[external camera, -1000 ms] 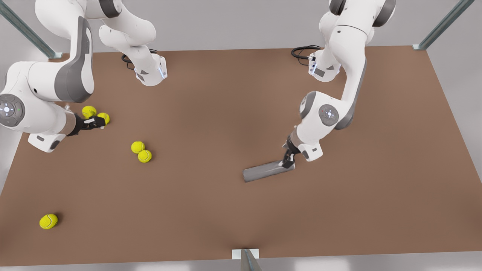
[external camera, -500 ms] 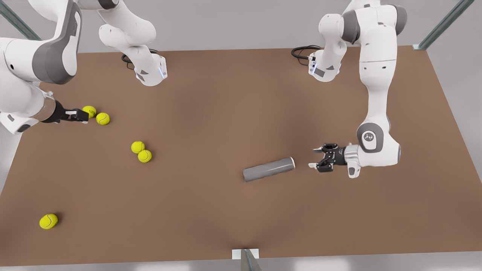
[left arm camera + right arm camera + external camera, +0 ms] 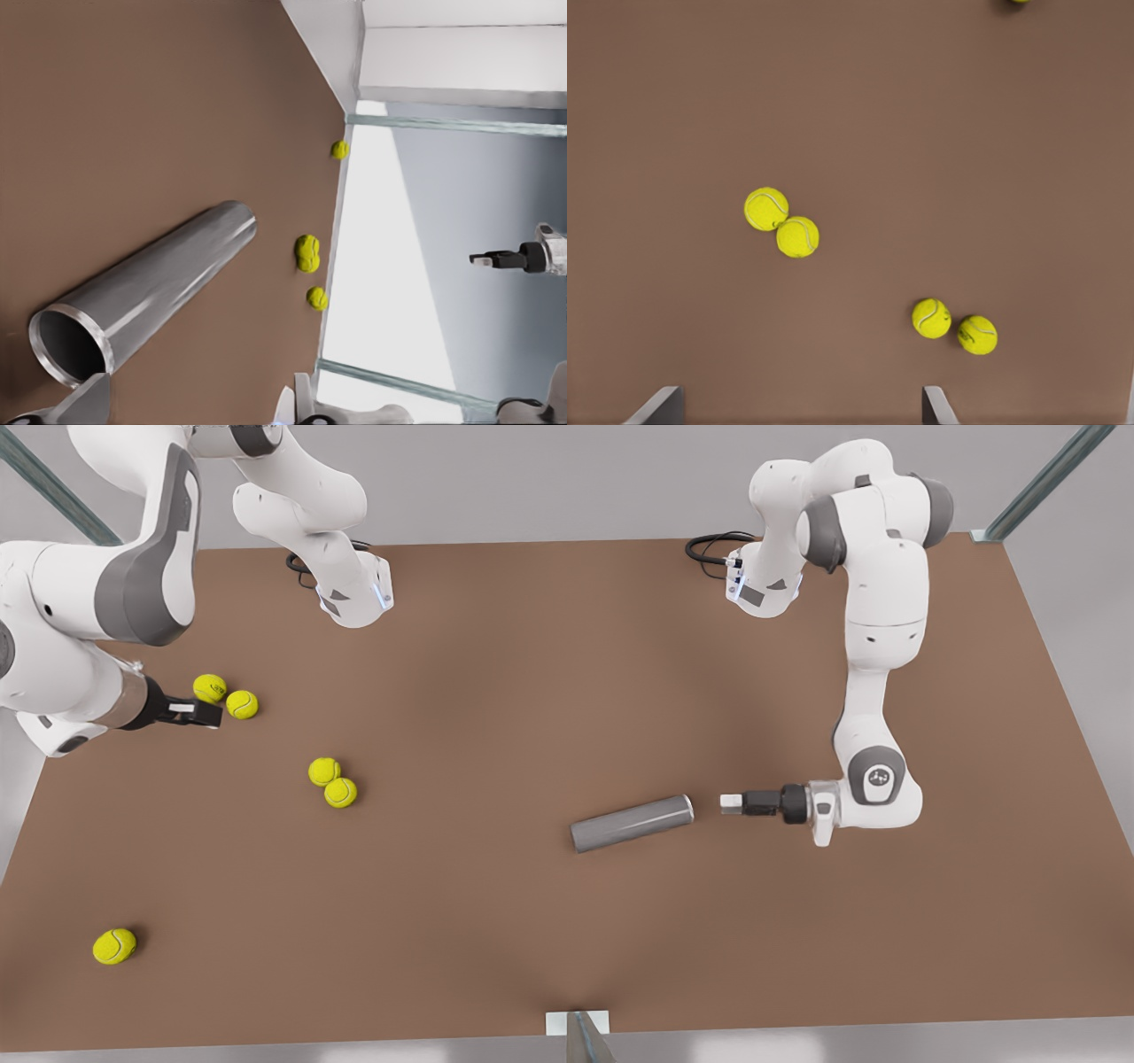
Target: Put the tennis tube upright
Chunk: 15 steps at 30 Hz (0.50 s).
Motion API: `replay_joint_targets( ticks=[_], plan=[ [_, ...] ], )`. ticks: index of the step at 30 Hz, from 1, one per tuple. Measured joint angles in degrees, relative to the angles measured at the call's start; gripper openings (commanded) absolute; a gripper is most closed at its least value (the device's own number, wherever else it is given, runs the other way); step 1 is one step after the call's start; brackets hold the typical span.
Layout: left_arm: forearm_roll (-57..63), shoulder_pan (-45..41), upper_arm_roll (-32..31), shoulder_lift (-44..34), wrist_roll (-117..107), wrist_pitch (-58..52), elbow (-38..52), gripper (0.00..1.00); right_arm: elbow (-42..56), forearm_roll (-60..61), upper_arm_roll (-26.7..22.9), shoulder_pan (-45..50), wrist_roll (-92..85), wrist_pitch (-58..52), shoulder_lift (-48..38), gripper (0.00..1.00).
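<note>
I've swung the left claw (image 3: 728, 803) level, off the tennis tube's (image 3: 631, 824) rim, fingers spread, tube flat on the counter (image 3: 532, 646), no grip yet; right claw (image 3: 205, 713), also spread, waits by balls.

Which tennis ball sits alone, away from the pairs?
The lone tennis ball at the front view's lower left; the other four lie in touching or near-touching pairs.
</note>
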Motion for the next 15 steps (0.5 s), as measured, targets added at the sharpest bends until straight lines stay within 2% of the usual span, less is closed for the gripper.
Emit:
replay_joint_targets(
  ticks=[8, 15],
  plan=[
    [-1.75, -0.24, 0.15, 2.13, 17.55, 0.91, -0.63, 1.0, 3.06, -0.35, 0.28, 1.64, 1.33, 0.53, 2.39, 1.0],
    [-1.48, -2.71, 0.25, 2.17, 22.49, 5.71, -1.37, 0.98, 3.59, -0.41, 0.31, 1.68, 2.1, -0.2, 4.05, 1.0]
  ],
)
